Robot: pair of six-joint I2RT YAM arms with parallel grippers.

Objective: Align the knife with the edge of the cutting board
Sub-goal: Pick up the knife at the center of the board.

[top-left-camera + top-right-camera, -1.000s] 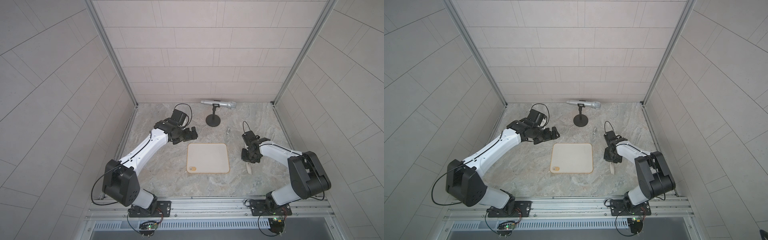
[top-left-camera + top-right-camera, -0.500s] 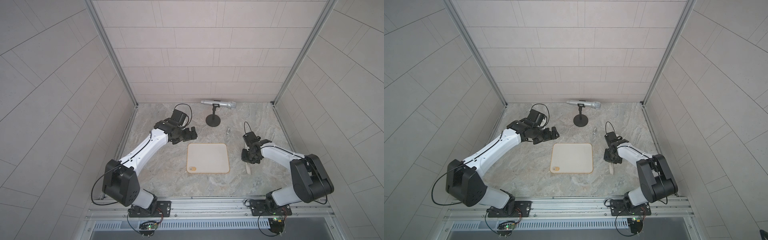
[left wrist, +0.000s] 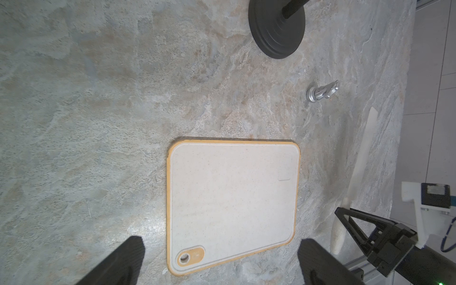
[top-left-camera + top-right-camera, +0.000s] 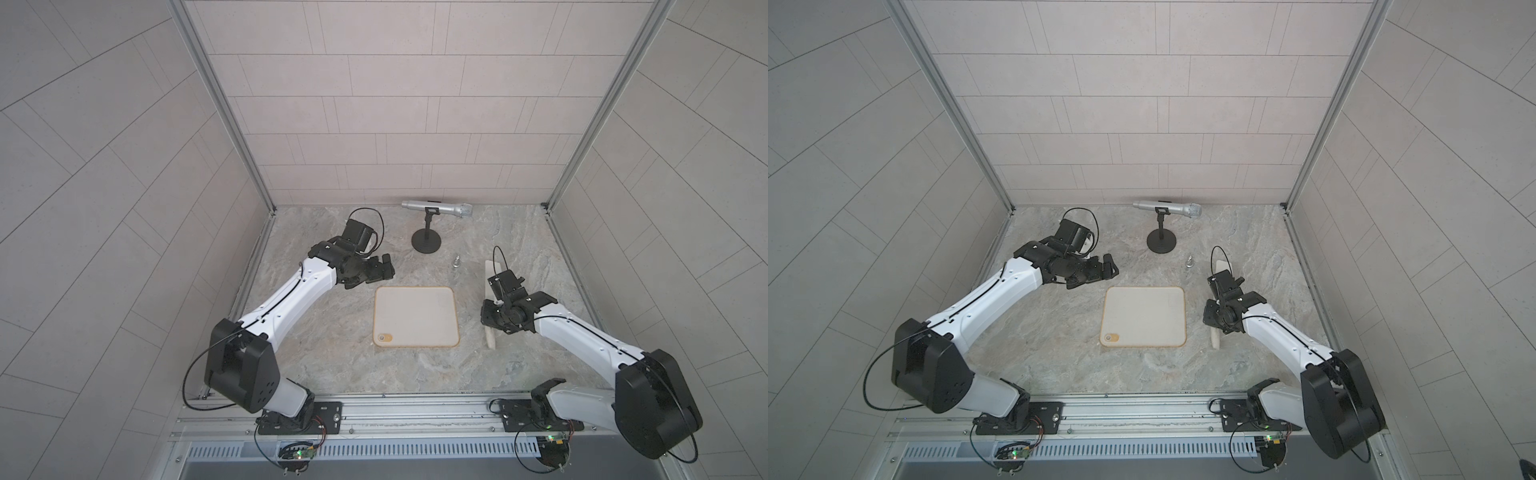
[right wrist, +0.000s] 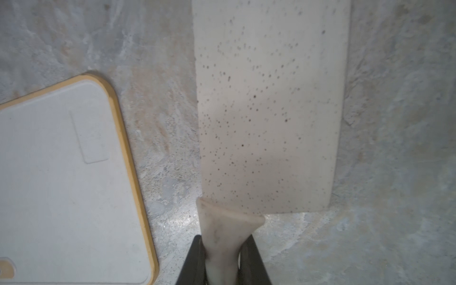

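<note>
The knife [image 5: 269, 111] is in the right end effector [image 5: 223, 246], which is clamped down tight on the beige handle, with the speckled blade sticking straight out ahead of the fingers [image 5: 251, 261]. In both top views you only see it as a thin pale strip [image 4: 488, 270] [image 4: 1223, 266], so I can't tell if it's touching the surface [image 4: 332, 365]. The cutting board [image 4: 415, 316] lies flat just beside that end effector, on the side toward the other arm. Its nearest edge runs roughly along the knife, with a strip of bare surface between. The left end effector [image 3: 220, 241] hangs beyond the board, fingers spread wide, holding nothing. The microphone [image 4: 436, 208] stands further back.
</note>
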